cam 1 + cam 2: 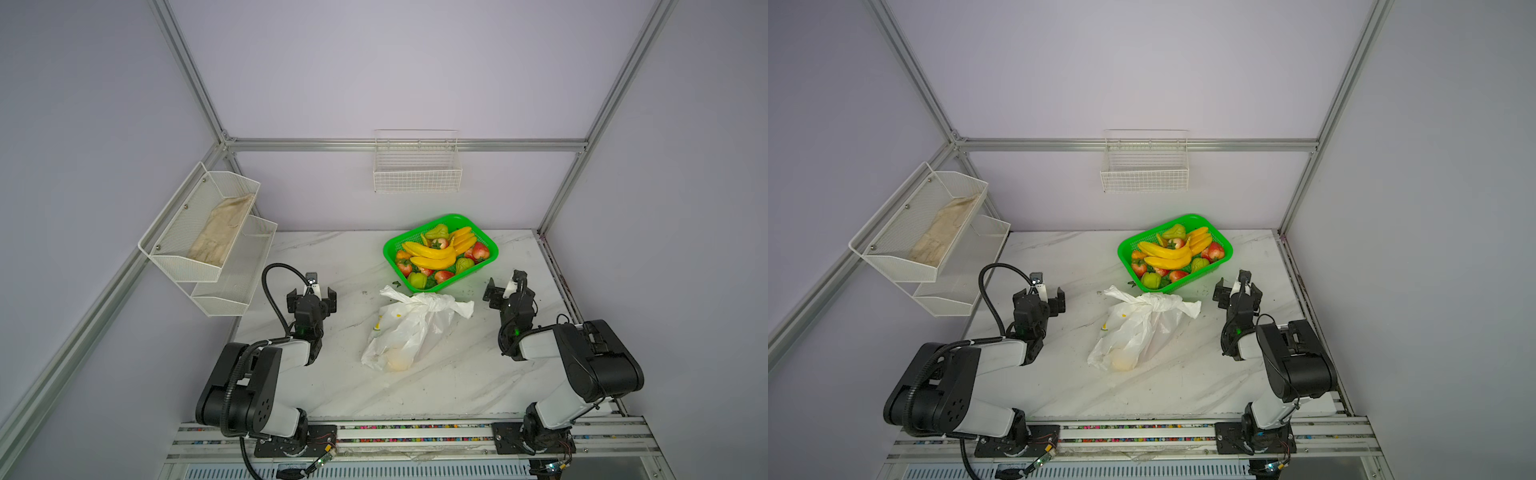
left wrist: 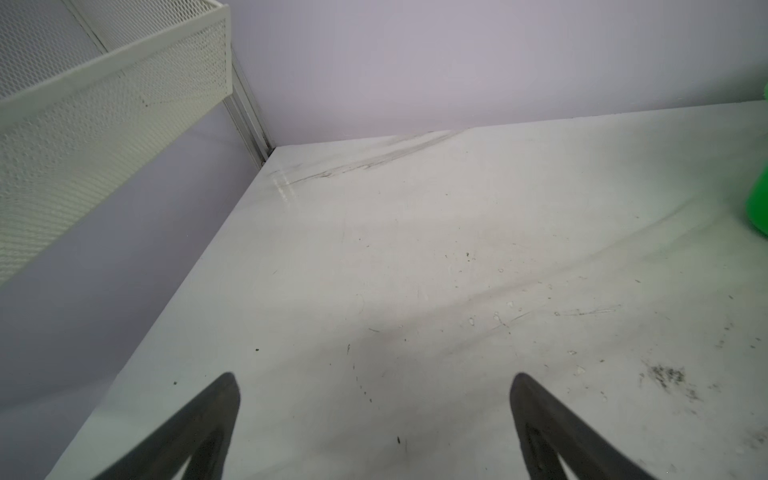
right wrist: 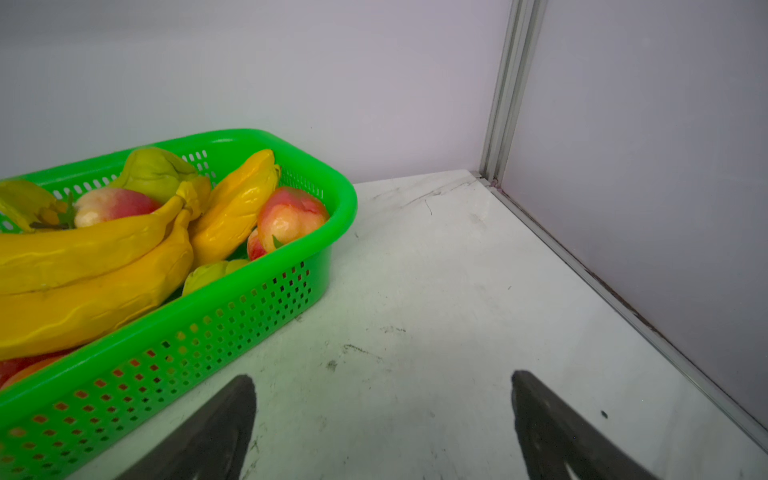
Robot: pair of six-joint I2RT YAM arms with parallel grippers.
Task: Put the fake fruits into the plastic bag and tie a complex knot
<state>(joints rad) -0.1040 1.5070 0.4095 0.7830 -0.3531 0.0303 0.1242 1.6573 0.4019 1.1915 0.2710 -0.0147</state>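
Thin, crinkly white plastic bag [image 1: 411, 328] [image 1: 1138, 328] lies mid-table on the white marble tabletop [image 1: 332, 386], between the two arms. Its bunched neck sits just beside the near edge of the bright green mesh plastic basket [image 1: 457, 218]. Can't tell if the neck is knotted. The bag's contents are hard to make out: one pale yellow-orange round shape [image 1: 397, 361] shows through at the near end.

The rest of the glossy fake fruits [image 1: 432, 253], yellow bananas, red apples and green pears, are heaped in the basket, with the lower ones hidden. The basket is cut off in the right wrist view [image 3: 249, 316] and is only a green sliver in the left wrist view [image 2: 758, 208].

Left gripper [image 1: 311, 293] [image 2: 374, 386]: fingers spread wide, nothing between them, over bare tabletop. Right gripper [image 1: 505, 284] [image 3: 382, 380]: same, wide and empty, near the basket's right end.

Clear tabletop separates each gripper from the bag. The white mesh two-tier shelf [image 1: 199, 232] holding a beige cloth [image 1: 222, 232] overhangs the left table edge.
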